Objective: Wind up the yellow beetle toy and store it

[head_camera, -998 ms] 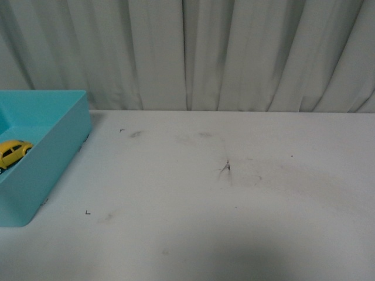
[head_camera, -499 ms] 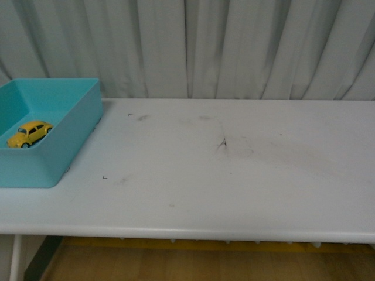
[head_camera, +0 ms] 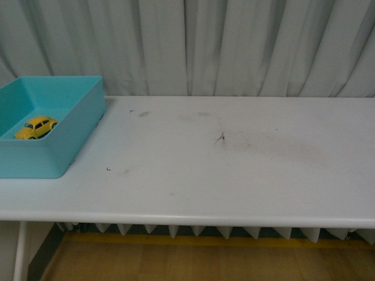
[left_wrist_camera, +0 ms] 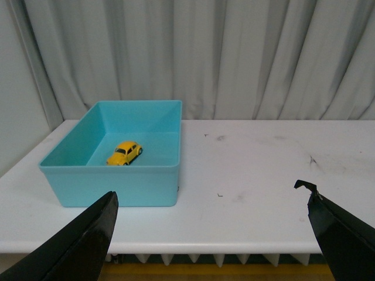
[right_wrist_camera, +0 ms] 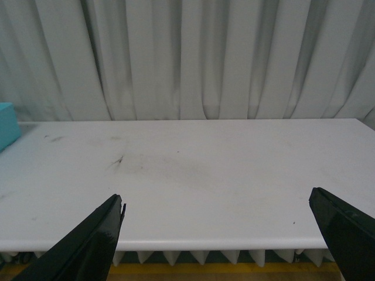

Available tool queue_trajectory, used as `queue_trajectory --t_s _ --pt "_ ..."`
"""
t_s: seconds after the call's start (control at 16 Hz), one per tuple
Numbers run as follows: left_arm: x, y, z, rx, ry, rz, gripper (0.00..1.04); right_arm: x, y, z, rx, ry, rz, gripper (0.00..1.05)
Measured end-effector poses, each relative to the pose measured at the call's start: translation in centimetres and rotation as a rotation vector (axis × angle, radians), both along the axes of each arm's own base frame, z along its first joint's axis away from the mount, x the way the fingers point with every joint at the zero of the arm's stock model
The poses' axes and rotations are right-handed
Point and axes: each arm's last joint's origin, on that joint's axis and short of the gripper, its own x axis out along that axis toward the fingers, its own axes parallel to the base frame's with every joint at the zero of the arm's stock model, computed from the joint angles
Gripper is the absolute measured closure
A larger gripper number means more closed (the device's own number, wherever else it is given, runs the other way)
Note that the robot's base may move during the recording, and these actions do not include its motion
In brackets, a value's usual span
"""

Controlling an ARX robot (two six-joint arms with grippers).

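The yellow beetle toy (head_camera: 36, 127) sits on its wheels inside the teal bin (head_camera: 70, 146) at the table's left end. It also shows in the left wrist view (left_wrist_camera: 125, 153), on the floor of the bin (left_wrist_camera: 117, 184). My left gripper (left_wrist_camera: 211, 202) is open and empty, pulled back in front of the table's near edge, well apart from the bin. My right gripper (right_wrist_camera: 218, 202) is open and empty, also back off the near edge, facing the bare table. Neither arm shows in the front view.
The white table (head_camera: 234, 170) carries a few dark scuff marks (head_camera: 221, 139) near its middle. A pleated grey curtain (head_camera: 193, 47) hangs close behind it. A corner of the teal bin (right_wrist_camera: 6, 132) shows at the edge of the right wrist view.
The front view has drawn back and up: the table's near edge and the floor now show, and the toy in the bin appears whole. The toy has not moved in the bin.
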Motion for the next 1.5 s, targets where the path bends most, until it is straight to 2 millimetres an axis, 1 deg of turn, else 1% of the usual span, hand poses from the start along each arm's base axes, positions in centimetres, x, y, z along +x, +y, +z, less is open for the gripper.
queue_trajectory --t_s 1.5 --pt "0.00 0.00 0.01 0.000 -0.001 0.000 0.07 0.00 0.00 0.01 0.000 -0.001 0.000 0.06"
